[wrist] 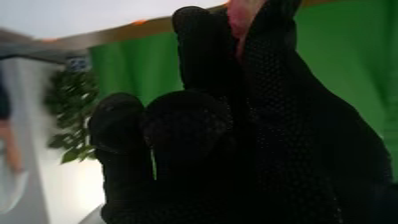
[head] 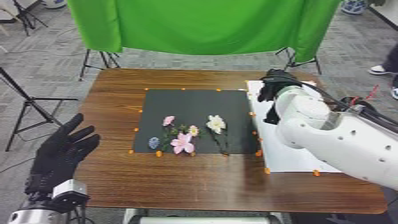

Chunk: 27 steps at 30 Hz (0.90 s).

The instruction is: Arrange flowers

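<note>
Over the far end of the white board (head: 289, 155), my right hand (head: 277, 82) pinches a pink flower; a bit of pink (head: 309, 83) shows beside it. In the right wrist view, the pink flower (wrist: 242, 17) is held between the fingers of the right hand (wrist: 266, 135), its stem hidden. On the black mat (head: 191, 102) lie a small pink flower (head: 169, 120), a large pink one (head: 182, 144), a pale yellow one (head: 194, 131), a bluish one (head: 154, 143) and a white one (head: 216, 124) with a dark stem. Left of the mat, my left hand (head: 60, 155) is open.
Orange markers edge the mat and the board on the wooden table (head: 178, 182). My right arm (head: 324, 135) extends over the board. A green cloth (head: 209, 25) hangs beyond the table on stands, and a tripod (head: 28, 100) stands at the left.
</note>
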### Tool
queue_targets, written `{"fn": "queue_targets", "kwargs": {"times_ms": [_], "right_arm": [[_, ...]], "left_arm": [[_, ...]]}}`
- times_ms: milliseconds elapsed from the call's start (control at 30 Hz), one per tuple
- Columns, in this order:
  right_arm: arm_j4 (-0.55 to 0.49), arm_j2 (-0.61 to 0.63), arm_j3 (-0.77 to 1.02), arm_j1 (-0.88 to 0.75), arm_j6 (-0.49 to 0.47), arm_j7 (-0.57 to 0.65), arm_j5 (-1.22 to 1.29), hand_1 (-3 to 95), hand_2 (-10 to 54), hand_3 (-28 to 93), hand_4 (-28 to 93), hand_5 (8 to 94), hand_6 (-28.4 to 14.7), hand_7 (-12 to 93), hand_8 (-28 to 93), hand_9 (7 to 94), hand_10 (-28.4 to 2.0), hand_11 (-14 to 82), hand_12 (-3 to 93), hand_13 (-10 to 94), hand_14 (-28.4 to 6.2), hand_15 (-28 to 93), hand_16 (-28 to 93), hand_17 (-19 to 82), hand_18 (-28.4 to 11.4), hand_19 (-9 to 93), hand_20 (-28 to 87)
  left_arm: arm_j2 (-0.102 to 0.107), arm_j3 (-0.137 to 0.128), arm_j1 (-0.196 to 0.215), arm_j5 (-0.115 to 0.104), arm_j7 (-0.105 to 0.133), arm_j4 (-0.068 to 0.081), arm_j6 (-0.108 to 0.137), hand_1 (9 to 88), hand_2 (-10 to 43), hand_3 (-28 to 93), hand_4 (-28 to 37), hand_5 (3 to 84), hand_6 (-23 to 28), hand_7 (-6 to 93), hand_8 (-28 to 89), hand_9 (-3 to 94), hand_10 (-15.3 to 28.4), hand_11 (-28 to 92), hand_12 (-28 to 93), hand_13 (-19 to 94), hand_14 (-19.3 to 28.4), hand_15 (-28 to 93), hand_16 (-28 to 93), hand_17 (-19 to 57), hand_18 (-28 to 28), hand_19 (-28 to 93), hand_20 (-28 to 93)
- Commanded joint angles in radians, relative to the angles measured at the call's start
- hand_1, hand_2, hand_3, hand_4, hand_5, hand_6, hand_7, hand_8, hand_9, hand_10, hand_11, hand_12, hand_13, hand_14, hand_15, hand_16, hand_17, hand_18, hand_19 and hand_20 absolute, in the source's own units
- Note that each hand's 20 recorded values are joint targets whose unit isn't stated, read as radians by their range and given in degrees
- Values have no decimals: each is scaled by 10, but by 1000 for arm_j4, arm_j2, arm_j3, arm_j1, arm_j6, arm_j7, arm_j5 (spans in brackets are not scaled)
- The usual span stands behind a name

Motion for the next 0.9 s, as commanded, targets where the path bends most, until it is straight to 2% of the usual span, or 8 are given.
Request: {"fn": "queue_targets", "kwargs": {"times_ms": [33, 200, 300, 367, 533, 767, 800, 900], "right_arm": [[-100, 17, 3, -158, -30, -46, -21, 561, -70, 716, -283, 808, 10, 195, 45, 872, -83, 90, 260, 849, -17, 740, 167, 540, -174, 932, 340], [-121, 21, 10, -202, -34, -46, -16, 563, -70, 713, -283, 811, 8, 189, 48, 872, -86, 93, 257, 848, -19, 740, 168, 539, -175, 932, 342], [-131, 18, -4, -211, -34, -56, -20, 562, -71, 715, -283, 812, 8, 187, 51, 872, -87, 94, 257, 847, -20, 740, 169, 539, -177, 932, 343], [-129, 9, -6, -215, -29, -55, -21, 562, -71, 715, -283, 812, 8, 186, 51, 871, -88, 94, 257, 847, -20, 740, 169, 539, -176, 932, 343], [-131, 1, -13, -207, -24, -63, -27, 561, -71, 714, -283, 812, 8, 183, 51, 871, -88, 96, 256, 847, -21, 740, 170, 537, -178, 932, 345], [-143, -1, -15, -204, -11, -74, -34, 561, -71, 715, -283, 812, 9, 183, 52, 871, -86, 96, 256, 846, -22, 740, 171, 535, -179, 932, 345], [-143, -2, -14, -206, -9, -73, -37, 561, -71, 715, -283, 812, 9, 182, 52, 871, -87, 97, 256, 846, -22, 740, 171, 535, -179, 932, 345], [-149, -1, -3, -214, -8, -77, -35, 559, -72, 716, -283, 812, 9, 182, 52, 872, -87, 97, 256, 846, -23, 740, 170, 535, -179, 932, 345]], "left_arm": [[-9, 3, -10, 4, -19, -1, 0, 302, 66, 641, -194, 359, 94, 90, -73, 324, 203, 277, 117, 221, 279, 577, -122, -64, 284, 561, -6], [-26, -7, -13, 20, -34, 0, -9, 302, 65, 642, -194, 359, 94, 90, -72, 324, 203, 278, 116, 221, 279, 577, -123, -64, 284, 561, -7], [-13, -6, -3, 7, -19, 0, 1, 302, 66, 641, -194, 359, 94, 90, -73, 324, 203, 278, 116, 221, 279, 576, -122, -64, 284, 561, -7], [-25, -5, -11, 17, -34, 1, -6, 302, 66, 640, -194, 359, 94, 90, -73, 324, 203, 278, 116, 221, 279, 576, -122, -63, 284, 560, -7], [16, 10, -5, -16, 4, 4, 12, 300, 65, 643, -193, 359, 93, 91, -72, 325, 204, 276, 116, 221, 279, 577, -122, -64, 284, 560, -7], [35, 16, -5, -31, 20, 4, 20, 302, 65, 642, -194, 359, 94, 90, -73, 324, 204, 275, 117, 221, 279, 577, -122, -64, 284, 560, -7], [49, 19, 0, -42, 36, 5, 24, 302, 65, 641, -194, 359, 94, 90, -73, 324, 204, 276, 117, 221, 279, 576, -123, -63, 284, 560, -7], [64, 25, 0, -55, 48, 6, 30, 301, 65, 642, -193, 359, 94, 90, -72, 324, 204, 276, 117, 221, 279, 576, -122, -63, 284, 560, -8]]}}
